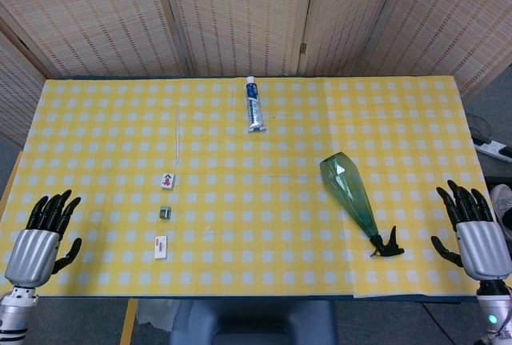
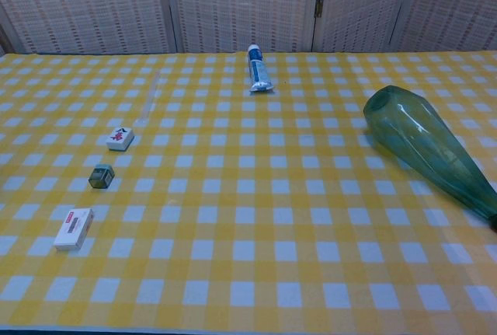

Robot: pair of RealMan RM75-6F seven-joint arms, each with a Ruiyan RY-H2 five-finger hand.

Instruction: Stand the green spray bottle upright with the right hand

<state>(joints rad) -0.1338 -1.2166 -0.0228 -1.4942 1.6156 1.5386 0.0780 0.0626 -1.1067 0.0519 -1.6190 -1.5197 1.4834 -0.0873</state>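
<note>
The green spray bottle [image 1: 352, 193] lies on its side on the yellow checked table, base toward the back and its black trigger head [image 1: 387, 246] toward the front edge. In the chest view the green spray bottle [image 2: 431, 151] fills the right side, its head cut off by the frame. My right hand [image 1: 474, 229] hovers at the table's right front corner, fingers spread, holding nothing, well to the right of the bottle. At the left front corner my left hand [image 1: 44, 233] is likewise open and empty. Neither hand shows in the chest view.
A blue and white tube [image 1: 254, 105] lies at the back centre. Left of centre sit a white mahjong tile [image 1: 168, 179], a small dark cube [image 1: 166, 213] and a white block [image 1: 161, 246]. A thin clear rod [image 1: 178, 133] lies behind them. Folding screens stand behind the table.
</note>
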